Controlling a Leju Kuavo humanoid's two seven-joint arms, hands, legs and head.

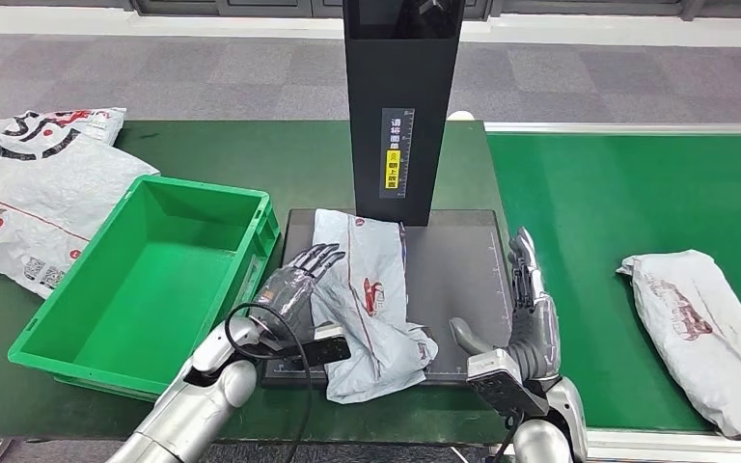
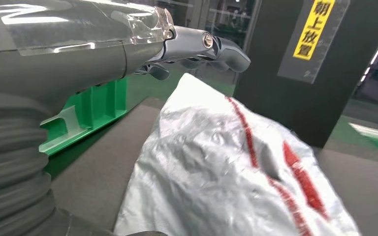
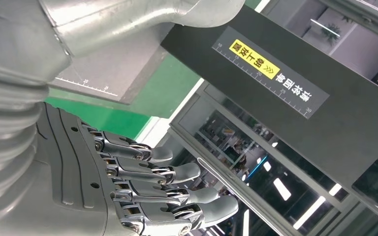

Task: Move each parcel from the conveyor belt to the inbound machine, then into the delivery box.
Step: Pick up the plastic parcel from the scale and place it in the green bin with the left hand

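Parcel [image 1: 371, 304] on scanner plate [image 1: 458, 280], green bin [image 1: 154, 280] beside

A crumpled grey parcel [image 1: 371, 309] with red print lies on the dark scanning plate [image 1: 453, 270] of the inbound machine, just in front of the machine's black upright column [image 1: 400, 106]. The left hand [image 1: 294, 282] rests at the parcel's left edge, fingers stretched out and apart, holding nothing. The right hand [image 1: 531, 313] stands at the plate's right edge, apart from the parcel, fingers straight and spread. Left of the plate, close to it, sits the green delivery box [image 1: 241, 217]. Right of the plate, a second grey parcel [image 1: 704, 333] lies on the green conveyor belt [image 1: 627, 193]. Beyond the box, far left of the plate, lie large white bags [image 1: 29, 183].
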